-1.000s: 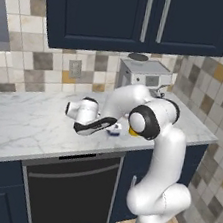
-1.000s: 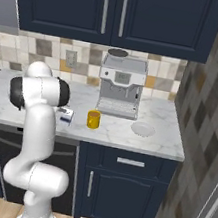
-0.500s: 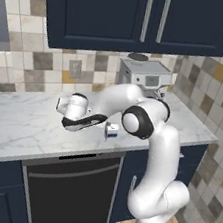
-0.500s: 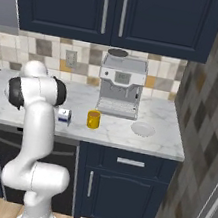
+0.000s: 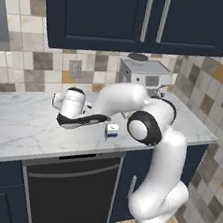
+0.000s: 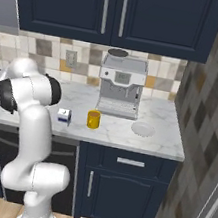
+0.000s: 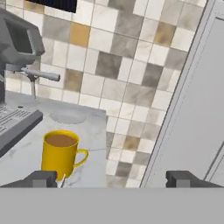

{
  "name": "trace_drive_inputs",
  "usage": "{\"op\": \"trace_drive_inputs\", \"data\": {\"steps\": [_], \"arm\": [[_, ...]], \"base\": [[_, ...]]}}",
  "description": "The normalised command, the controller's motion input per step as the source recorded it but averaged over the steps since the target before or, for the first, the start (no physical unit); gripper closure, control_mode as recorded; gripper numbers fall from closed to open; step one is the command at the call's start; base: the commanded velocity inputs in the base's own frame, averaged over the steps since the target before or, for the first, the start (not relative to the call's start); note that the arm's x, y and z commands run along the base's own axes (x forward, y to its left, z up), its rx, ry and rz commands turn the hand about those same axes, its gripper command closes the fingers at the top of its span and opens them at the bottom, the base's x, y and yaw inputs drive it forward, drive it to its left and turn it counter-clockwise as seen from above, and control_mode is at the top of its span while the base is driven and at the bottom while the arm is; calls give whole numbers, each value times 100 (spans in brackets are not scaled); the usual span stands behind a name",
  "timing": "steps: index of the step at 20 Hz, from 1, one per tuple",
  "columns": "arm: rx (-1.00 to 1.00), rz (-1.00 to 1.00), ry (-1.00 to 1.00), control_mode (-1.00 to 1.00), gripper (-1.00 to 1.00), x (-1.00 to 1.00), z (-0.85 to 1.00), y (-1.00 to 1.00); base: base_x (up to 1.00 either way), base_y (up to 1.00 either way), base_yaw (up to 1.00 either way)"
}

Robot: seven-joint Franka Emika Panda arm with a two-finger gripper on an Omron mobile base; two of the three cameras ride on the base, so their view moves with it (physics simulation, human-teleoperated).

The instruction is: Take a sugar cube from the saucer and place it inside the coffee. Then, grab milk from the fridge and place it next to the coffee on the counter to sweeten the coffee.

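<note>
The coffee point(image 6: 93, 119), a yellow mug of dark liquid, stands on the counter point(image 6: 168, 144) in front of the espresso machine. The milk point(image 6: 64, 116) stands upright just left of it, also visible as a small white and blue carton point(image 5: 111, 130). The saucer point(image 6: 143, 129) lies to the right of the mug. In the hand view my gripper point(image 7: 113, 179) is open with nothing between its fingertips, and it looks past the coffee point(image 7: 60, 154) and saucer point(image 7: 66, 117) toward the fridge point(image 7: 194, 109). My arm reaches left over the counter point(image 5: 15, 129), away from the milk. The sugar cube is out of view.
A silver espresso machine point(image 6: 120, 85) stands at the back of the counter under dark blue wall cabinets point(image 6: 113, 10). A tiled side wall point(image 6: 205, 107) closes off the counter's right end, and the fridge point(image 6: 211, 210) stands near the right edge. A dishwasher front point(image 5: 71, 188) sits below the counter.
My hand has pulled back to the left along the counter, away from the milk. The milk stays standing beside the coffee, and the gripper stays open.
</note>
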Motion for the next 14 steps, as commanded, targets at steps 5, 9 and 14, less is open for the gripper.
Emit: {"op": "trace_drive_inputs", "data": {"steps": [5, 9, 14], "arm": [[19, 0, -56, -100, -100, -100, 5, -40], [23, 0, -63, -100, -100, -100, 0, -33], [21, 0, -64, -100, -100, -100, 0, -38]], "base": [[0, 0, 0], [0, 0, 0], [0, 0, 0]]}}
